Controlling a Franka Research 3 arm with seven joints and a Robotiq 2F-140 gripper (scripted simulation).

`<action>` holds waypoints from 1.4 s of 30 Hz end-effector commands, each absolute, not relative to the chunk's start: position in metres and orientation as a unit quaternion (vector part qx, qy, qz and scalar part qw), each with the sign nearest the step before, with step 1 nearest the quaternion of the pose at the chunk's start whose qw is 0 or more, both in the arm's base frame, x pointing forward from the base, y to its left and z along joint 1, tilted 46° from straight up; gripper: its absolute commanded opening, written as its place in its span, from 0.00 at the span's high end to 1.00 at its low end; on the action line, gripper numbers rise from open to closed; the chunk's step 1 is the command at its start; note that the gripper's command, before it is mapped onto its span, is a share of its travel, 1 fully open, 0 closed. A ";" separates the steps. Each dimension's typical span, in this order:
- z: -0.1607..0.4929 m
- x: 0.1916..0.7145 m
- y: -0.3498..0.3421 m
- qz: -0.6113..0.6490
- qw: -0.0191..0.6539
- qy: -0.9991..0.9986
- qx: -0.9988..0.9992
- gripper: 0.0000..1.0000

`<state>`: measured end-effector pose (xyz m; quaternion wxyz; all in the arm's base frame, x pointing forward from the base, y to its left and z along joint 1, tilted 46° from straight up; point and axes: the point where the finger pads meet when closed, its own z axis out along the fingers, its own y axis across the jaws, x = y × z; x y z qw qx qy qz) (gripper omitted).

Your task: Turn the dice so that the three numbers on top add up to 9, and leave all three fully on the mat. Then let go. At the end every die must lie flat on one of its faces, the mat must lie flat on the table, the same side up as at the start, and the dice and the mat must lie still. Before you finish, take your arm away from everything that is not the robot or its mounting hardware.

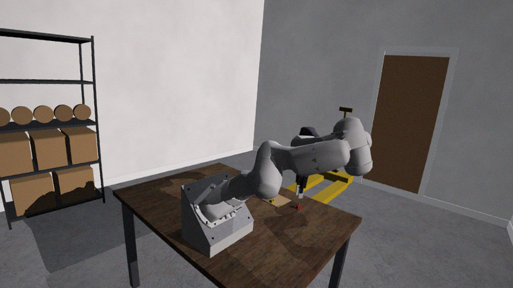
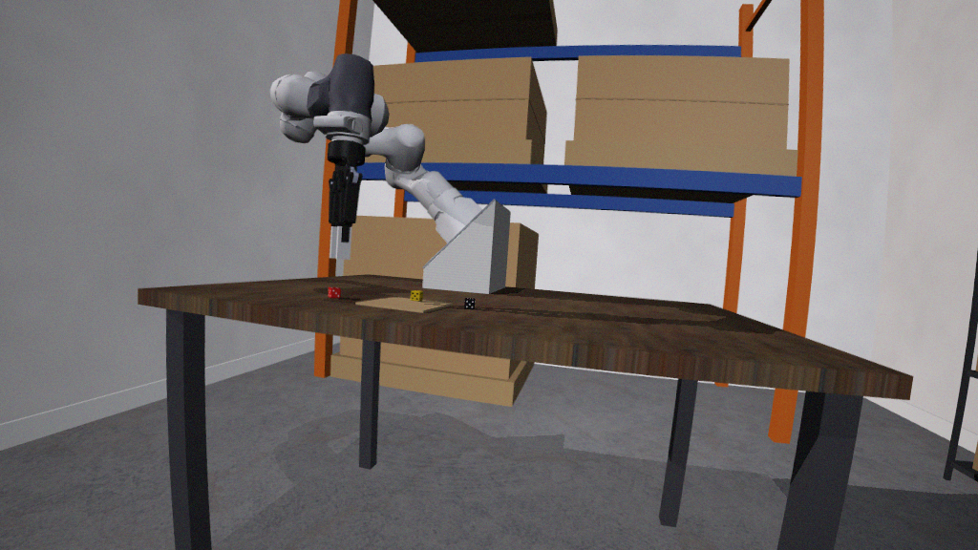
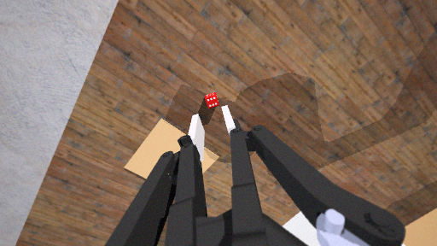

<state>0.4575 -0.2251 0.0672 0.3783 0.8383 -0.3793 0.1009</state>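
Observation:
The red die [image 1: 298,207] [image 2: 333,292] [image 3: 212,100] lies on the table beside the mat [image 1: 283,201] [image 2: 388,304] [image 3: 147,149]; six pips show on its upper face in the wrist view. The yellow die [image 1: 271,200] [image 2: 416,295] sits on the mat; the gripper hides it in the wrist view, and its top number is too small to read. The black die [image 2: 469,304] lies on the table just off the mat, its top unreadable. My gripper [image 1: 298,196] [image 2: 339,257] [image 3: 212,119] points down above the table near the red die, fingers partly open with a narrow gap and nothing between them.
The robot's base [image 1: 217,217] [image 2: 468,256] stands on the wooden table [image 1: 258,256] [image 2: 581,335]. The table's edge [image 3: 83,87] shows left of the mat in the wrist view. A yellow pallet jack [image 1: 330,190] stands on the floor beyond the table.

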 end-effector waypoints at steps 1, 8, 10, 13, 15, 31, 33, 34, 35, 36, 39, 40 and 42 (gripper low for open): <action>0.069 0.457 -0.227 0.097 0.380 -0.375 0.840 0.79; 0.069 0.457 -0.227 0.097 0.380 -0.375 0.840 0.79; 0.069 0.457 -0.227 0.097 0.380 -0.375 0.840 0.79; 0.069 0.457 -0.227 0.097 0.380 -0.375 0.840 0.79; 0.069 0.457 -0.227 0.097 0.380 -0.375 0.840 0.79; 0.064 0.456 -0.231 0.097 0.380 -0.374 0.840 0.79; 0.063 0.456 -0.233 0.097 0.380 -0.374 0.840 0.79; 0.062 0.456 -0.234 0.097 0.380 -0.374 0.840 0.79; 0.061 0.456 -0.235 0.097 0.380 -0.374 0.840 0.79; 0.060 0.455 -0.236 0.097 0.380 -0.374 0.840 0.79; 0.057 0.455 -0.239 0.097 0.380 -0.374 0.840 0.79; 0.056 0.455 -0.240 0.097 0.380 -0.374 0.840 0.79; 0.054 0.454 -0.242 0.097 0.380 -0.374 0.840 0.79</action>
